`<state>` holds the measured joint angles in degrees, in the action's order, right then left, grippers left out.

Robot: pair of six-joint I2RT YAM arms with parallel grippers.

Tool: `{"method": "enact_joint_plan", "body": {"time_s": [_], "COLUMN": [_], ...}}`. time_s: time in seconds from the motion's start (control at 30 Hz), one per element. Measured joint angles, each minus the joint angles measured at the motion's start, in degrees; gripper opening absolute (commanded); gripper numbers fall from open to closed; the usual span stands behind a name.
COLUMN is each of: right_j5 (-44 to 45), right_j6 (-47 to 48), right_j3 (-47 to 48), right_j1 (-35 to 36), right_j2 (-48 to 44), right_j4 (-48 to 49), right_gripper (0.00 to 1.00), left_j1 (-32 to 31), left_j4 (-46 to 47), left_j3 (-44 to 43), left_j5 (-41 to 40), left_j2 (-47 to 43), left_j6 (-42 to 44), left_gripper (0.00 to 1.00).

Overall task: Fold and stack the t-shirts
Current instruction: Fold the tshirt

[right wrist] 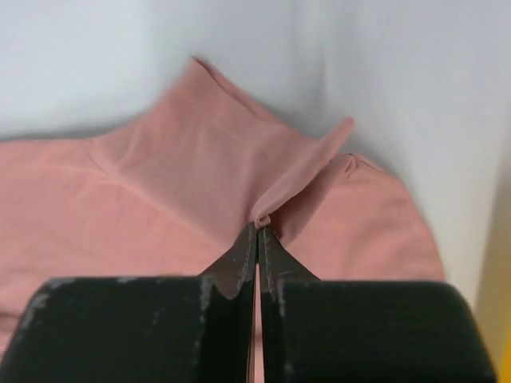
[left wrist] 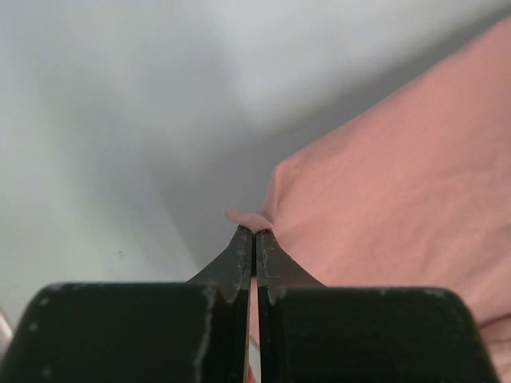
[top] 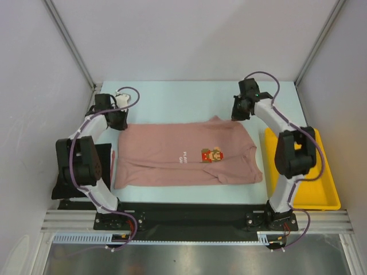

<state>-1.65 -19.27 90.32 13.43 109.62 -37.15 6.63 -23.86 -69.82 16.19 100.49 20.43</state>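
Observation:
The dusty pink t-shirt (top: 172, 157) lies spread across the middle of the table, its small brown-orange print (top: 211, 154) facing up. My left gripper (top: 118, 122) is shut on the shirt's far left corner; the left wrist view shows the closed tips (left wrist: 254, 231) pinching a nub of pink cloth (left wrist: 383, 183). My right gripper (top: 237, 113) is shut on the far right edge; the right wrist view shows the tips (right wrist: 259, 227) pinching a raised fold of pink cloth (right wrist: 184, 175). Black cloth (top: 105, 154), apparently the black t-shirt, lies at the left, mostly hidden under my left arm.
A yellow plastic tray (top: 321, 192) stands at the right edge, partly behind my right arm. White walls enclose the table at the back and both sides. A black strip (top: 183, 209) runs along the near edge.

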Motion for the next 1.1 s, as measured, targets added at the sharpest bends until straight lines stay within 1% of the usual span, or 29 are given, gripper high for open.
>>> {"method": "enact_joint_plan", "body": {"time_s": [0.13,0.23,0.3,0.47,0.63,0.77,0.87,0.93,1.1], "right_j5": [1.4,1.7,1.7,2.1,2.7,2.8,3.1,3.8,4.6], "right_j6": [-1.2,-3.2,-4.8,-7.8,-9.8,-10.8,-10.6,-10.3,-8.3], "right_j3": [-13.5,-24.2,-31.3,-41.6,-46.6,-47.3,-44.5,-40.2,-23.8], "right_j1": [1.4,2.2,2.4,2.6,2.6,2.6,2.6,2.5,0.2], "right_j2": [-16.2,-25.8,-30.2,-33.5,-35.2,-34.8,-31.9,-28.3,-17.5], "right_j4": [2.4,3.5,4.0,4.0,5.6,6.7,6.9,7.0,7.5], "right_gripper": [0.00,0.00,0.00,0.00,0.00,0.00,0.00,0.00,0.00], "left_j1": [0.0,0.0,0.0,0.7,2.2,2.4,2.4,2.4,2.4], "left_j4": [1.1,1.8,1.8,0.4,-0.7,-1.5,-1.6,-1.0,2.3], "left_j3": [5.0,9.8,13.4,18.5,22.3,22.5,21.3,19.3,12.2], "left_j5": [3.7,4.2,4.5,4.6,4.6,5.2,5.9,6.5,6.9], "left_j2": [-8.8,-13.2,-15.6,-18.2,-19.0,-19.1,-18.9,-18.1,-13.4], "left_j6": [5.8,10.1,13.1,18.9,23.1,24.2,23.5,22.7,18.4], "left_gripper": [0.01,0.00,0.00,0.00,0.00,0.01,0.01,0.01,0.01]}}
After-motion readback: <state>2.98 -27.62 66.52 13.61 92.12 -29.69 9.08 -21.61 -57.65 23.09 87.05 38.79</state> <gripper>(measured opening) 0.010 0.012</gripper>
